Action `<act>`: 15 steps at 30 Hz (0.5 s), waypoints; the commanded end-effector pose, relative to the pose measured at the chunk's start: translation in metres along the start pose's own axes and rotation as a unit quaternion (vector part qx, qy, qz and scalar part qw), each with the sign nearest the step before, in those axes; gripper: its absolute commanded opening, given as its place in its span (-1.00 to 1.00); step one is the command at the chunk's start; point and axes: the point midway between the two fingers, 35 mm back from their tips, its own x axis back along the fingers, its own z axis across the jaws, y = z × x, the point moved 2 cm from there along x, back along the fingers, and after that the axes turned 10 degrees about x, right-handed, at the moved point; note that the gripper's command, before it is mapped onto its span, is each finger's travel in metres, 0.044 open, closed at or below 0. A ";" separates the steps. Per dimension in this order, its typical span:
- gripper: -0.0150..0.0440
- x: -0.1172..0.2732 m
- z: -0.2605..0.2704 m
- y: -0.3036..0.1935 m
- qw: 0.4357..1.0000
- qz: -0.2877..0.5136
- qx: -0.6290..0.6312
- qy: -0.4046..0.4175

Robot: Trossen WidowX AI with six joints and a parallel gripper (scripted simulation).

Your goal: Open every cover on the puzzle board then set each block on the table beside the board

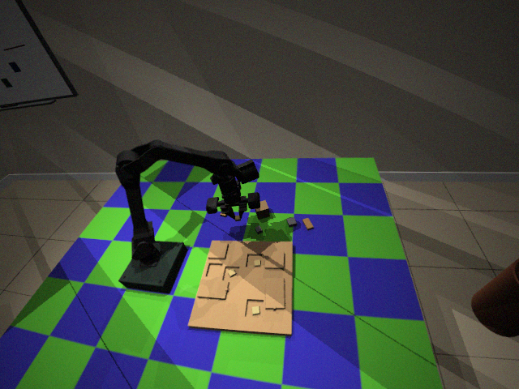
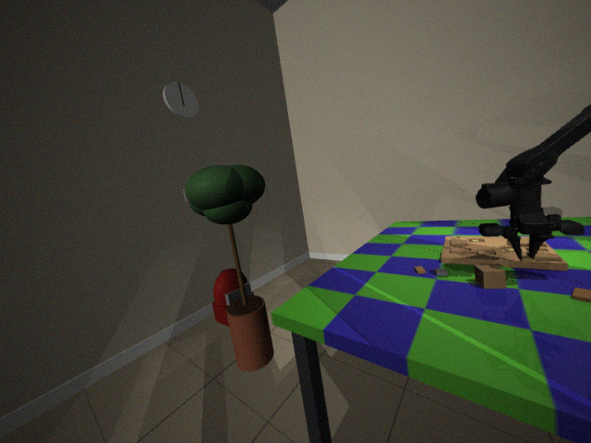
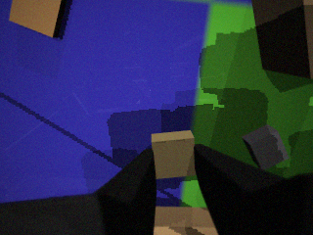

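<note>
My gripper is shut on a tan block, held above the table just behind the puzzle board. Pale blocks sit in three wells: the back right block, the left-middle block and the front block. A well at the left shows no block. The back left cover, front left cover, back right cover and front right cover lie beside these wells. In the exterior view the fingers hide the held block.
Behind the board lie a brown cube, a small grey block, a larger grey block, an orange piece and another orange piece.
</note>
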 end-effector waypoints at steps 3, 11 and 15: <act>-0.22 -0.009 0.001 0.000 1.000 -0.001 -0.002 0.001; -0.22 -0.022 0.002 0.000 1.000 -0.001 -0.002 0.001; -0.22 -0.029 0.002 0.000 1.000 -0.001 -0.002 0.001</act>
